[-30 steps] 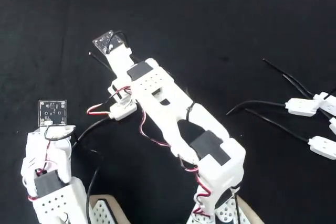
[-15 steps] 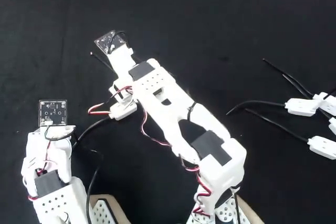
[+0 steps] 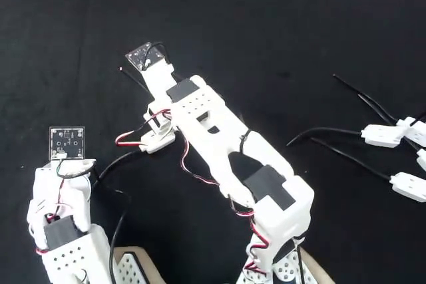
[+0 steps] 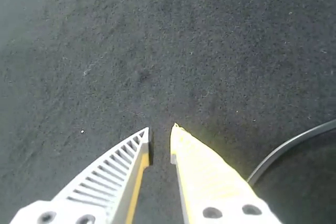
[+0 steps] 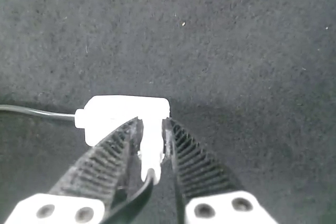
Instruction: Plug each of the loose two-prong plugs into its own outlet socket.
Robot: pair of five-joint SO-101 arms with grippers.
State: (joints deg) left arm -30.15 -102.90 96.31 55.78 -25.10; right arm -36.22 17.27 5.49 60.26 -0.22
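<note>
**Desk-side:** Where's the plug?

**Me:** I have the plug [image 5: 151, 149] in the right gripper [image 5: 153, 123]. Both fingers [image 5: 102, 163] are clamped on its white body, one on each side. Its front end touches the side of a white socket [image 5: 123, 113] that lies flat on the black desk [image 5: 236, 35]. I can't tell how deep the prongs sit. A thin lead [image 5: 37, 110] runs off from the socket's far end.

**Desk-side:** And from above?

**Me:** In the high view my right arm [image 3: 213, 131] stretches diagonally across the middle of the desk towards the far left. Its wrist covers the plug there, and the socket shows beside it.

**Desk-side:** The left side?

**Me:** The left gripper [image 4: 160, 128] hangs over bare desk. Its fingers are drawn in to a narrow slit with nothing between them. A dark cable [image 4: 289, 148] curves past just beside it. From above, the left arm [image 3: 63, 211] sits folded at the near left corner.

**Desk-side:** Anything else out there?

**Me:** I see loose connectors [image 3: 383, 136], white with black leads, clustered at the right edge, well apart from both arms.
</note>
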